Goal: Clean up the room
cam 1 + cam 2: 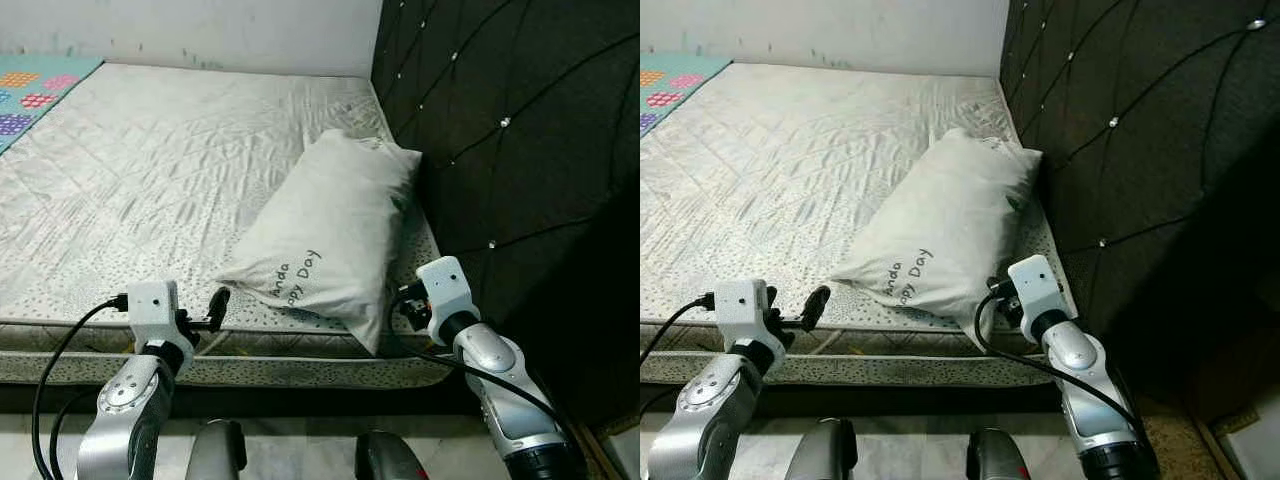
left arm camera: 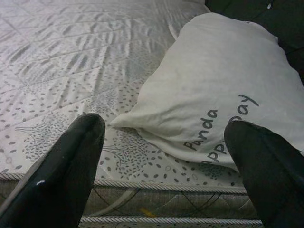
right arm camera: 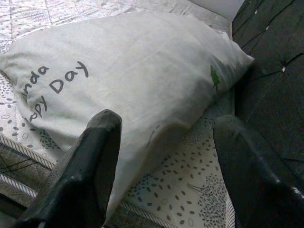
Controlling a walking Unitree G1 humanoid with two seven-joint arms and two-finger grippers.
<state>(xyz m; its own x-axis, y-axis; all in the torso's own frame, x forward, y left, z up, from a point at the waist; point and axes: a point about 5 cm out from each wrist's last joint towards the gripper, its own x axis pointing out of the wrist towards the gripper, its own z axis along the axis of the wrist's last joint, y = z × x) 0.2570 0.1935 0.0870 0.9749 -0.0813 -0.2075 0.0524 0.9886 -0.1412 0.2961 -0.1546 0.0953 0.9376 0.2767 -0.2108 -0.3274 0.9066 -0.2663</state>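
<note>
Item: pillow point(image 1: 335, 235). Location: on the bed, at the mattress corner nearest the robot, lying slantwise with its far end against the padded headboard point(image 1: 510, 130) and its near corner hanging slightly over the mattress edge. Soft, plump, rectangular; pale grey-white cloth cover, lightly creased, with dark lettering reading "Panda" and "Happy Day" near the near end and a small green tree motif on the side toward the headboard.

Left claw point(image 2: 166, 161): fingers apart, holding nothing, held low before the mattress edge; the pillow's near left corner lies just ahead, between the two black fingers point(image 2: 71, 166) as seen along them, not touching.

Right claw point(image 3: 175, 166): fingers apart, holding nothing, at the near right corner of the bed; the pillow's overhanging corner sits just before it, close to the left finger in the right wrist view; contact cannot be told.

Mattress point(image 1: 150, 170): quilted grey-white fabric with a sheen, stitched in diagonal lines, printed with small leaf and tree shapes toward the border; corded piping along the edge.

Headboard: dark, tufted, diamond panels with small shiny studs.

Mat point(image 1: 35, 90): colourful patterned piece at the far left corner of the mattress.

Wall point(image 1: 200, 30): plain, pale, behind the bed.
</note>
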